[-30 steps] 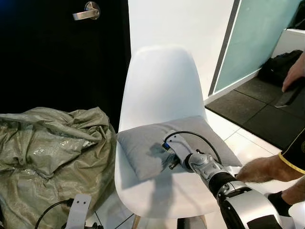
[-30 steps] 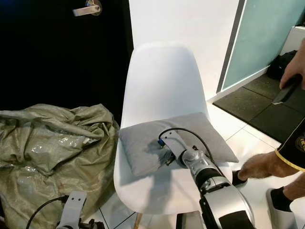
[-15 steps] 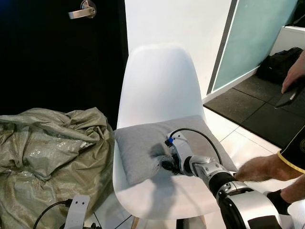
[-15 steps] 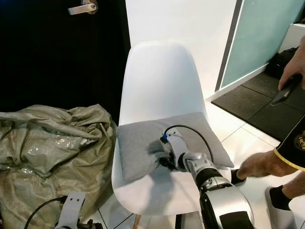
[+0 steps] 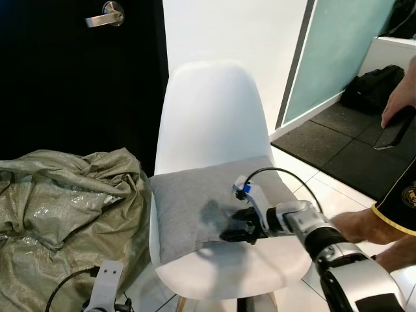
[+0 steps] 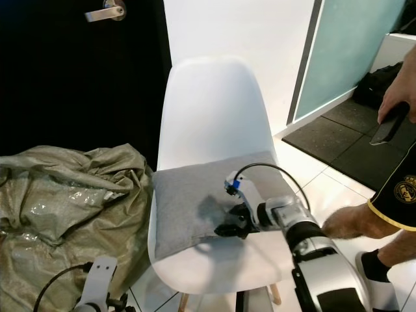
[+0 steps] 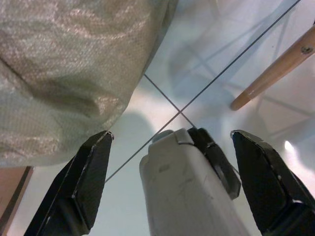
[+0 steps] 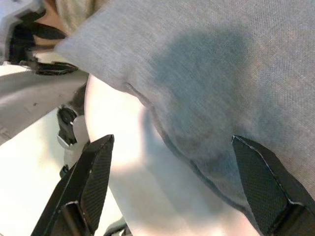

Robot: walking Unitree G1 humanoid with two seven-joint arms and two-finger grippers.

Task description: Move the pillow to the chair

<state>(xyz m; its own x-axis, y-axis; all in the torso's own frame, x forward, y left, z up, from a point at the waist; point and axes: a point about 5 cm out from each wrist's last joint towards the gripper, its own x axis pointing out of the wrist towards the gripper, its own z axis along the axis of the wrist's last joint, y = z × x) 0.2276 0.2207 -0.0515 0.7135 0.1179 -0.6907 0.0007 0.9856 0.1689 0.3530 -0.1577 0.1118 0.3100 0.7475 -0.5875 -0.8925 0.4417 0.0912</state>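
Grey pillow (image 5: 208, 205) lying flat on the seat of the white chair (image 5: 211, 123), its back edge toward the backrest, one corner reaching the seat's left rim, the front edge short of the seat's front lip. Task, judged from this, all but done — pillow delivered, nothing left but to clear the arm away. Right gripper (image 5: 239, 233) poised at the pillow's front edge, low over the bare seat, black fingers (image 8: 86, 189) spread wide with nothing between them; from the wrist camera, pillow fabric and seat rim framed in the open gap, no cloth pinched. Left gripper (image 7: 179, 196) hanging idle low on the left, near the floor tiles, fingers likewise parted and empty, a wooden chair leg (image 7: 275, 69) and the edge of a crumpled olive tarp (image 5: 65, 201) close by. Tarp heaped on the floor just left of the chair, touching or nearly touching the seat's side. At the right — a person's hand (image 6: 396, 91) holding a dark phone-like object, a bare knee (image 6: 344, 221) near the robot's forearm. Dark door with a lever handle (image 5: 104, 16) behind.
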